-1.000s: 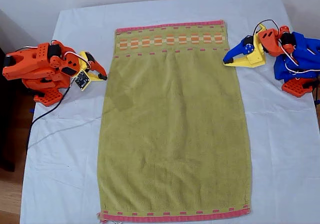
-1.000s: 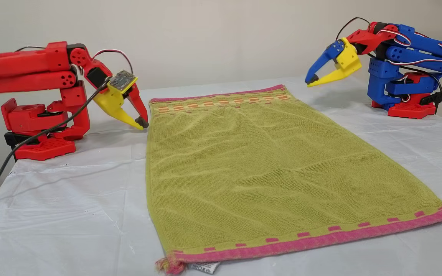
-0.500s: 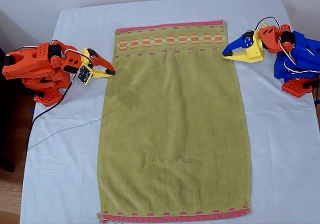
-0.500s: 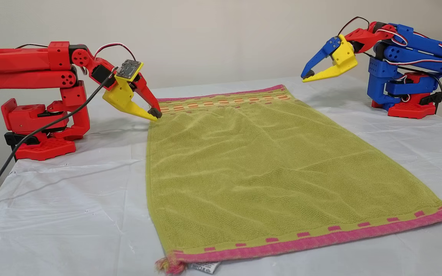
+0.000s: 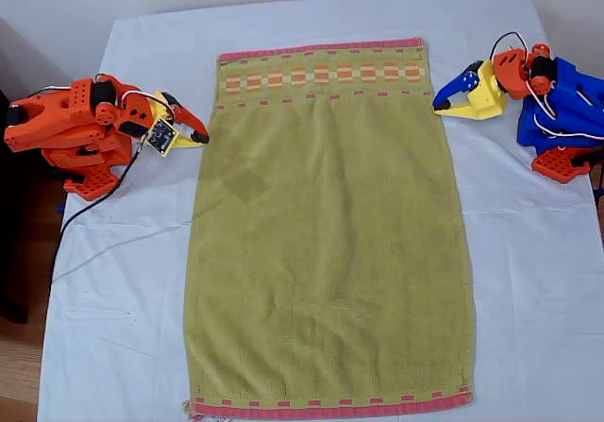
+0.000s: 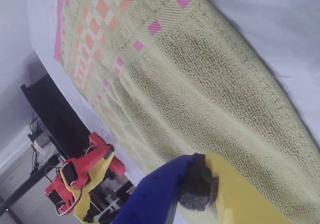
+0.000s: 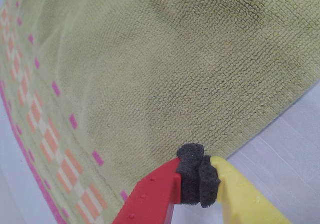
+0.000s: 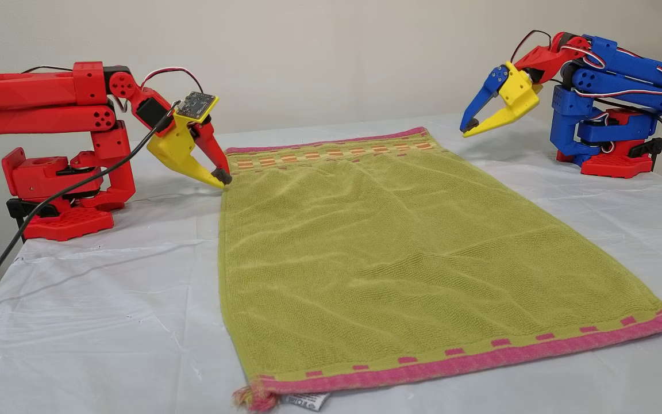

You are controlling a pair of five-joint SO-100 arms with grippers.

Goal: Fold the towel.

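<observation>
Your first hand (image 6: 197, 186) is closed on nothing, raised beside the towel (image 5: 326, 243) edge at the exterior view's right. Your second hand (image 7: 199, 181) is closed and empty, tips at the opposite edge, angled down. The towel lies flat on the counter (image 5: 528, 280), checked band between both hands.

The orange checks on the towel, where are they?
The orange checks cross the towel's far end, top of the exterior view, between the two arms.

Plain off-white wall (image 8: 319, 52) behind; white sheet (image 8: 89, 322) covers table; wood floor (image 5: 17, 370) at exterior view's left.
</observation>
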